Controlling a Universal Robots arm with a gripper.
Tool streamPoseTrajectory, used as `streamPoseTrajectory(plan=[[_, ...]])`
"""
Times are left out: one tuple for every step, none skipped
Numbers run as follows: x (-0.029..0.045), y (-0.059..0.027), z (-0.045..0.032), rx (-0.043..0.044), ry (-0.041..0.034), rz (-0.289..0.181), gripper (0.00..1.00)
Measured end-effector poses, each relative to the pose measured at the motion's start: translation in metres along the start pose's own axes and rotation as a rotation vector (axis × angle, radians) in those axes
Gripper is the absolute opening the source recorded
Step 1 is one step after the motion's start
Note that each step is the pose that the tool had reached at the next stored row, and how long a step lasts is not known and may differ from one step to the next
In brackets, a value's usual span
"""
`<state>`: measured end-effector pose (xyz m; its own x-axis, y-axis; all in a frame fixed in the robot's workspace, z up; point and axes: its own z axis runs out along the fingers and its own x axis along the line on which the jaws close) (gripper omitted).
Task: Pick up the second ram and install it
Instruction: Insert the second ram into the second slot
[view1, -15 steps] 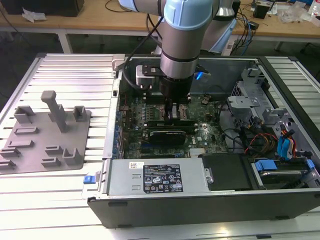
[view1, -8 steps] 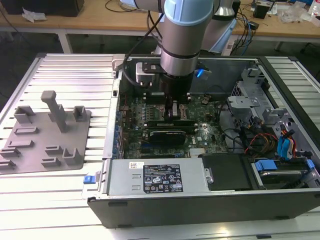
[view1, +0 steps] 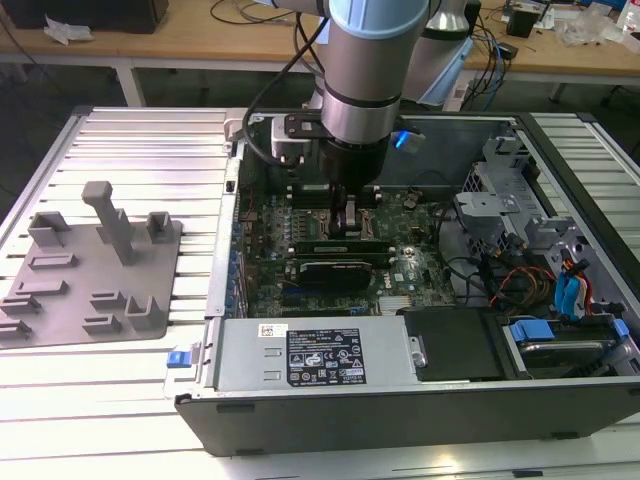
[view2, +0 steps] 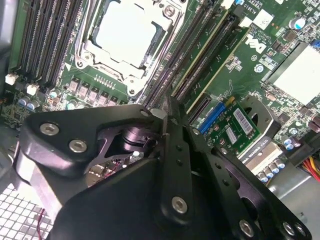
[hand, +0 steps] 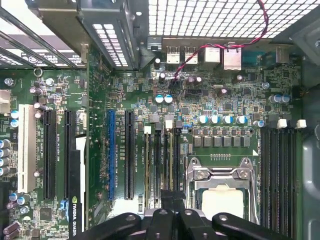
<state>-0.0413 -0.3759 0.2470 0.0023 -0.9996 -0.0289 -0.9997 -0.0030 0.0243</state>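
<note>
So the arm is parked straight down inside the open computer case, with the gripper right over the memory slots beside the CPU socket - makes sense, since that's where the stick has to go and coming in vertically keeps it lined up with the slot. In both wrist views the fingers are drawn in narrow, practically together, tips sitting just above the long black slots. Honestly can't tell whether they're pinching the top edge of the stick or only bearing down on it. The second ram reads in the exterior view as a long thin green strip with small dark chips, standing on edge across the motherboard directly under the fingers, so my read is it's already in its slot, or very close to seated. In the second wrist view, two of the slots past the fingertips show pale yellow-green edges running along them, which look like sticks seen from the top - which of those is the second one I couldn't say. The grey holder tray is out on the bench, well apart on the exterior view's left, and I don't see a green stick on it.
</note>
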Motion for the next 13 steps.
streamPoseTrajectory(plan=[[0.0000,0.0000,-0.0001,-0.0001,0.0001,0.000,0.08],[0.0000,0.0000,-0.0002,0.0000,0.0001,0.000,0.08],[0.0000,0.0000,-0.0003,-0.0001,0.0001,0.000,0.08],[0.0000,-0.0006,-0.0004,-0.0002,0.0002,0.000,0.08],[0.0001,-0.0033,-0.0005,-0.0002,0.0004,0.000,0.08],[0.0000,-0.0069,-0.0003,0.0000,0.0001,0.000,0.08],[0.0000,-0.0080,-0.0003,0.0000,0.0001,0.000,0.08],[0.0000,-0.0089,-0.0003,0.0000,-0.0001,0.000,0.08],[-0.0001,-0.0103,-0.0003,-0.0001,-0.0002,0.000,0.08],[-0.0001,-0.0114,-0.0003,0.0000,-0.0003,0.000,0.08],[-0.0005,-0.0124,-0.0003,-0.0001,-0.0004,0.000,0.08],[-0.0009,-0.0125,-0.0005,-0.0001,-0.0004,0.000,0.08],[-0.0011,-0.0126,-0.0010,-0.0001,-0.0003,0.000,0.08]])
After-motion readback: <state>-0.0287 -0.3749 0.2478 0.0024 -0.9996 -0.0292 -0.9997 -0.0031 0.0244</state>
